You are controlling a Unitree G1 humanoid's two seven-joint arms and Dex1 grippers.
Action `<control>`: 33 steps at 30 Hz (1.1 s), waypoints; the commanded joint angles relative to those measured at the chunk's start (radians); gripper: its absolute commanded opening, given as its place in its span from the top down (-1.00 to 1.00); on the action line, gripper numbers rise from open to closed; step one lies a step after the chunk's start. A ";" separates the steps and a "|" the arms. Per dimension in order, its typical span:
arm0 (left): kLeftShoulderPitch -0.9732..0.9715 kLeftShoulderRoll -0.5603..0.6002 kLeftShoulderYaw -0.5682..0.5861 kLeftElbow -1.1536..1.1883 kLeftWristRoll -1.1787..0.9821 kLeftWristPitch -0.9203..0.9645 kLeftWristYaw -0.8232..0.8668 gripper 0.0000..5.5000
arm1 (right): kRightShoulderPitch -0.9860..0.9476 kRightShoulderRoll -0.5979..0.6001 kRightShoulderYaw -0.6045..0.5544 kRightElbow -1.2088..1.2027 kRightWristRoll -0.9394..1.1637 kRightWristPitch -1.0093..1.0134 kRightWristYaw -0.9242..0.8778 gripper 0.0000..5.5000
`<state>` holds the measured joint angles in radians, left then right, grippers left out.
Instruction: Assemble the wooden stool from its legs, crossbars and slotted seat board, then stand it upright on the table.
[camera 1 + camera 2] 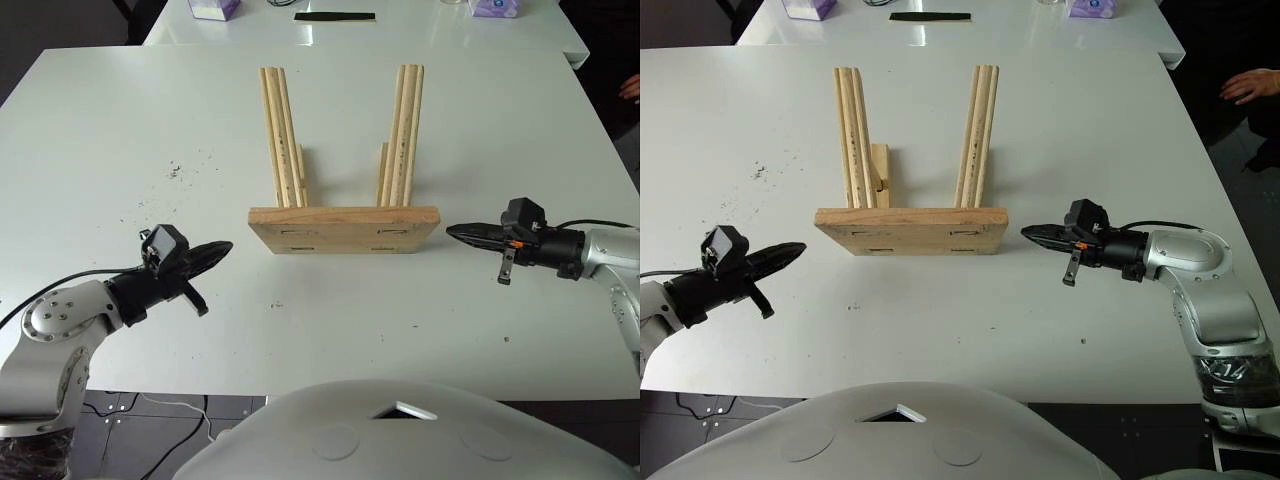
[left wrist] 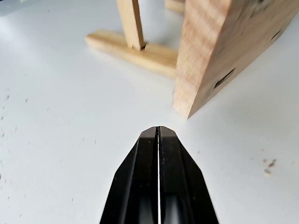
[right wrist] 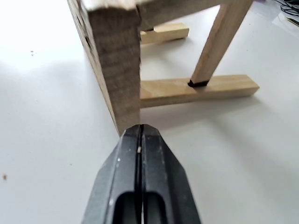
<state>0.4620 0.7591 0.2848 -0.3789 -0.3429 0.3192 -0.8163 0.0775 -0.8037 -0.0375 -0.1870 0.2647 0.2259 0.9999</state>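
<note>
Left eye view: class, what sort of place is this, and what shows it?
Probably a lab or workshop room, not a home. A wooden stool lies on its side on a plain white table, with the robot's left hand and right hand at either end. A second table behind holds boxes.

The white table [image 1: 120, 150] bears the wooden stool [image 1: 344, 229], on its side, and dark specks [image 1: 175, 171].
</note>
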 commanded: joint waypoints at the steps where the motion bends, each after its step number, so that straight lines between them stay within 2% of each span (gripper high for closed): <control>1: 0.010 -0.025 -0.028 0.129 0.131 -0.140 0.060 0.99 | -0.022 0.046 0.043 0.038 -0.145 -0.020 -0.155 1.00; 4: 0.014 -0.036 0.007 0.158 0.125 -0.218 0.045 0.99 | -0.029 0.087 0.038 -0.005 -0.168 0.005 -0.232 1.00; 7: -0.041 -0.062 0.050 0.194 0.099 -0.303 0.065 0.99 | 0.005 0.133 0.011 -0.063 -0.164 -0.072 -0.290 1.00; 10: -0.050 -0.001 0.037 0.225 0.136 -0.281 0.030 0.99 | 0.019 0.168 0.027 -0.120 -0.220 -0.077 -0.373 1.00; 14: -0.067 0.044 0.040 0.216 0.049 -0.196 -0.074 0.77 | 0.024 0.191 0.061 -0.202 -0.176 0.052 -0.369 0.85; 17: -0.072 0.081 -0.001 0.182 0.036 -0.195 -0.160 0.60 | 0.052 0.187 0.060 -0.260 -0.128 0.120 -0.343 0.70; 26: -0.105 0.106 -0.100 0.181 0.031 -0.187 -0.285 0.13 | -0.041 0.017 0.035 -0.049 -0.040 0.047 -0.045 0.23; 30: -0.035 0.060 -0.140 0.148 0.069 -0.229 -0.247 -0.07 | -0.138 -0.065 0.080 0.082 -0.035 -0.022 0.155 0.04; 33: -0.027 0.014 -0.172 0.111 0.081 -0.240 -0.200 -0.07 | -0.246 -0.079 0.119 0.165 -0.016 -0.056 0.289 0.04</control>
<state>0.4385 0.8031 0.1377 -0.2417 -0.2786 0.0918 -1.0516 -0.0790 -0.8682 0.0513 -0.0705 0.2322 0.1964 1.2079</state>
